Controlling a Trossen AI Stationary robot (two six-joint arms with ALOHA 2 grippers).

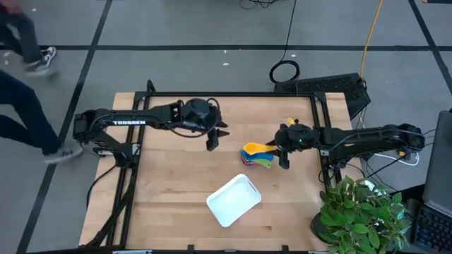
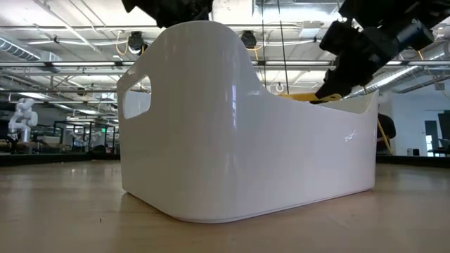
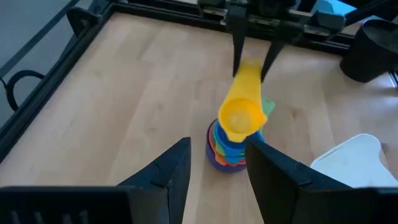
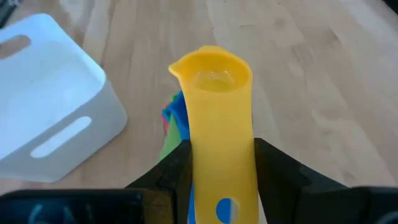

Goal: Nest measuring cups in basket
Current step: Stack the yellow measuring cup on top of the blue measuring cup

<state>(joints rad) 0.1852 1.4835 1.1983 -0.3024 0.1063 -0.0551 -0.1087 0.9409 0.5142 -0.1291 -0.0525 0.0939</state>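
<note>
A stack of nested measuring cups (image 1: 258, 160) stands on the table, with blue, green and orange rims showing in the left wrist view (image 3: 229, 151). The yellow cup (image 3: 239, 112) is over the top of this stack, in my right gripper (image 1: 281, 151), which is shut on it. Whether its bowl touches the stack I cannot tell. My left gripper (image 1: 215, 138) hangs open to the left of the stack, and its fingers (image 3: 168, 171) point at it from a distance. The white basket (image 1: 234, 200) rests on its base nearer the near edge. My right gripper pinches the yellow cup's flat handle (image 4: 221, 168) between its two fingers (image 4: 177, 165), which lie along the handle. It comes from the table's right, slanting down. The bowl (image 4: 211, 78) sticks out beyond the fingertips, open side up, over the stack (image 4: 176, 121).
The basket (image 2: 246, 126) fills the low view and hides most of the stack behind it. A potted plant (image 1: 360, 212) stands at the table's near right corner. A person's legs (image 1: 28, 106) are on the floor left of the table. The stack lies between the two grippers.
</note>
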